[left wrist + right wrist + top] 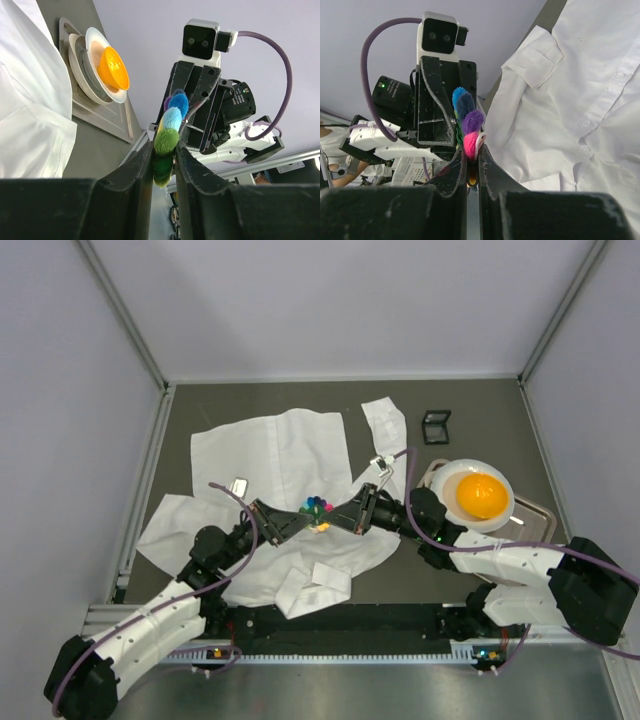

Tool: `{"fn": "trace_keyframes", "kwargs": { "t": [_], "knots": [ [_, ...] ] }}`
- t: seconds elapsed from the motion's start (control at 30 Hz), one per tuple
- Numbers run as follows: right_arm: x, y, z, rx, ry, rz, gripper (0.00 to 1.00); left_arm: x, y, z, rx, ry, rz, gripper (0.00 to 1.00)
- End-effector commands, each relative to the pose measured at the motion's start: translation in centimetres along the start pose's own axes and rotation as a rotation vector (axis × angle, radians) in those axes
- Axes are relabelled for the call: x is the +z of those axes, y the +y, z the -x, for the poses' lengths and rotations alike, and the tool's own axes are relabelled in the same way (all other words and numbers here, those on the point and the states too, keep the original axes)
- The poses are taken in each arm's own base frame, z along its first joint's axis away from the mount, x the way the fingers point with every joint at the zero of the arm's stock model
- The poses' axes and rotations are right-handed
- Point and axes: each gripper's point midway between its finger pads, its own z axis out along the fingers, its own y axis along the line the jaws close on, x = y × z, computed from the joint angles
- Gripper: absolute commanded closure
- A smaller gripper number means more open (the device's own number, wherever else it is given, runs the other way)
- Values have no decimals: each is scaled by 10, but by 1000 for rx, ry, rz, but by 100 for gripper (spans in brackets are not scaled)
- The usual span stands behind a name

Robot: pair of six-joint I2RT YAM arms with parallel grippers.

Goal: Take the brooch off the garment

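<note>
The brooch (318, 507), a small flower of many-coloured fuzzy petals, is held above the middle of the white garment (270, 445) between both grippers. My left gripper (308, 520) comes in from the left and is still part open around its green petals (166, 142). My right gripper (338, 522) comes in from the right and is shut on the pink petal (470, 143), with a small white loop caught beside it. In the right wrist view the garment (570, 100) lies to the right of the brooch. I cannot tell whether the pin is still in the cloth.
An orange bowl (480, 495) sits on a white plate on a metal tray (535, 512) at the right. A small black box (436, 426) lies near the back. My left wrist camera is above the shirt's left side.
</note>
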Motion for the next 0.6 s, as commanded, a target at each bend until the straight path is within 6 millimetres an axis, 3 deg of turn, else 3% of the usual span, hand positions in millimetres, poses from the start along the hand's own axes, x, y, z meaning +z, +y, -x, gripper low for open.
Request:
{"fn": "trace_keyframes", "kwargs": {
  "t": [0.0, 0.27, 0.57],
  "knots": [
    [1, 19, 12, -32, -31, 74, 100, 0, -12, 3, 22, -18, -61, 73],
    [5, 20, 10, -36, -10, 79, 100, 6, -16, 2, 30, 9, -67, 68],
    [5, 19, 9, -34, -3, 77, 100, 7, -14, 1, 33, 11, -63, 88]
  ]
}}
